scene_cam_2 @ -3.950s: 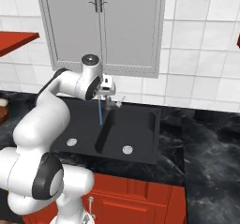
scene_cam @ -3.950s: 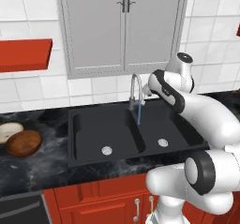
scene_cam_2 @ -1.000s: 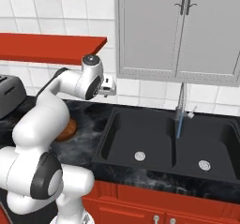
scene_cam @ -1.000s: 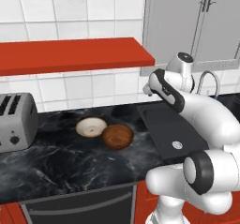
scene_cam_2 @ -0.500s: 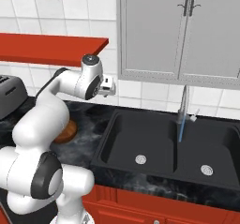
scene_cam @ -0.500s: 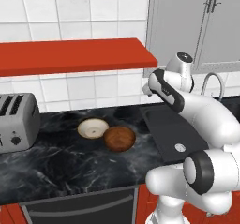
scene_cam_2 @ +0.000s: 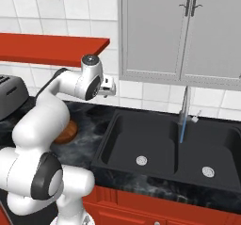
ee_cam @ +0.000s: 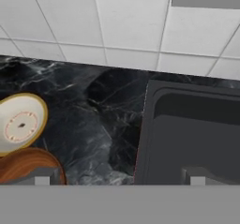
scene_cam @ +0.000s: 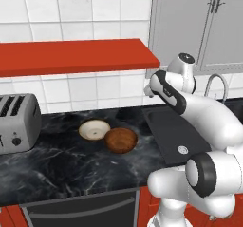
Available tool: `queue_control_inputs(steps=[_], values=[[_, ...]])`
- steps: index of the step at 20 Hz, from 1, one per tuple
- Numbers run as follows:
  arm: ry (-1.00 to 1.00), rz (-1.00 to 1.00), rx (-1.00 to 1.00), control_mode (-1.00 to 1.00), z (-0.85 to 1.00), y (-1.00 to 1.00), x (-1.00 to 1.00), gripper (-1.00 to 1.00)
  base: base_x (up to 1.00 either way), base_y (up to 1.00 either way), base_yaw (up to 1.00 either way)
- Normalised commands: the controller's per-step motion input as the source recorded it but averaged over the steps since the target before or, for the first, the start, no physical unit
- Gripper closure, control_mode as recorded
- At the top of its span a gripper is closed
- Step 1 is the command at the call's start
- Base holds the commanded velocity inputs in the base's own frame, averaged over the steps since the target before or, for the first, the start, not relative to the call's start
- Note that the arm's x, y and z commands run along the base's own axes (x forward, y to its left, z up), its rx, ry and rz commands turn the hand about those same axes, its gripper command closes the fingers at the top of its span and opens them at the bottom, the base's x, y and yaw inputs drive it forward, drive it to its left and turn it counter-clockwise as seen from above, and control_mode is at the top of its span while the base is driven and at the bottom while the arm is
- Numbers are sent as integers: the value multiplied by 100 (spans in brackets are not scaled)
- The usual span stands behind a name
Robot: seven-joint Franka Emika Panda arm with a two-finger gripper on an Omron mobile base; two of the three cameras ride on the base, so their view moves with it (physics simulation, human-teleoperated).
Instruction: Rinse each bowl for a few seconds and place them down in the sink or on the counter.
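1. Since the earlier frame my base has driven; both bowls now sit nearer view centre.
2. Cream bowl touches brown bowl on the counter — left of the sink.
3. My gripper hangs high, jaws spread wide, empty — gripping one rim may shove its neighbour.

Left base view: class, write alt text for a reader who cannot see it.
Two bowls sit touching on the black counter: a cream bowl and a brown bowl. A toaster stands left of them, the sink right, partly behind the white arm.
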Motion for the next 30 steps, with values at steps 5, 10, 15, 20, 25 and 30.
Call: queue_control_inputs(steps=[5,10,15,20,25,30], values=[[0,-2,0,-100,0,-6,2,-100,15,-24,-5],[-1,-10,0,-100,0,-36,8,-100,0,0,0],[2,-8,4,-100,0,-22,-1,-100,0,0,0],[12,-6,9,-100,0,0,-12,-100,0,0,0],[14,-5,11,-100,-6,2,-21,-100,0,0,0],[13,-5,6,-100,-14,3,-22,-100,0,0,0]])
